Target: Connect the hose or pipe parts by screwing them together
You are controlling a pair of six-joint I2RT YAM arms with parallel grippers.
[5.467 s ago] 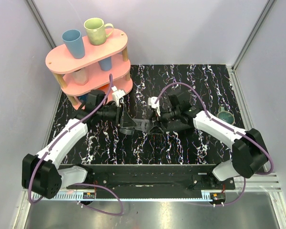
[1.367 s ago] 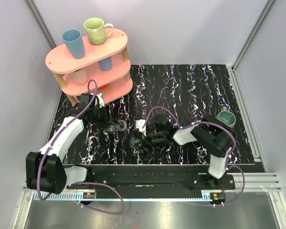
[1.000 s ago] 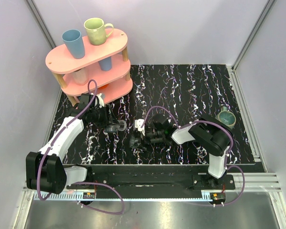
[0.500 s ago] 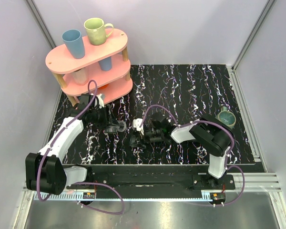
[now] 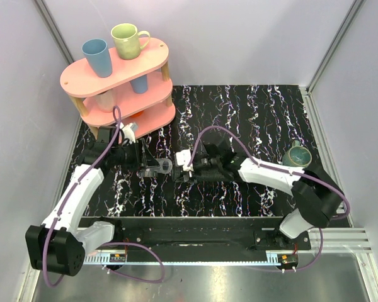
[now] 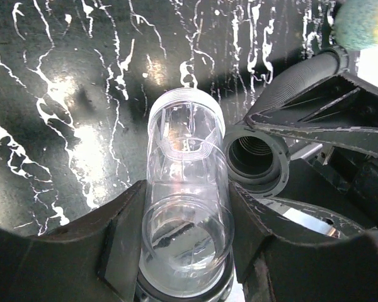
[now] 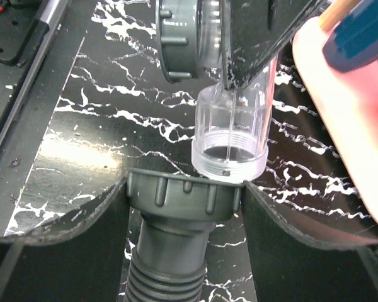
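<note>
The translucent tubular fitting (image 6: 186,182) lies between the fingers of my left gripper (image 6: 186,217), which is shut on it; in the top view the fitting (image 5: 159,167) hangs above the mat. My right gripper (image 7: 184,196) is shut on the grey ribbed collar (image 7: 183,195) at the end of the black ribbed hose (image 7: 160,277). The fitting's threaded end (image 7: 232,154) sits just off the collar's rim, a little to one side. In the left wrist view the collar's open mouth (image 6: 255,157) is beside the fitting. The hose (image 5: 211,171) trails right under the right gripper (image 5: 185,171).
A pink three-tier shelf (image 5: 120,82) holding mugs stands at the back left, close behind the left gripper (image 5: 145,165). A teal mug (image 5: 297,155) sits on the marbled black mat at the right. Purple cables loop over both arms.
The right gripper has carried the hose collar left up to the fitting. The left arm has shifted left with the fitting.
</note>
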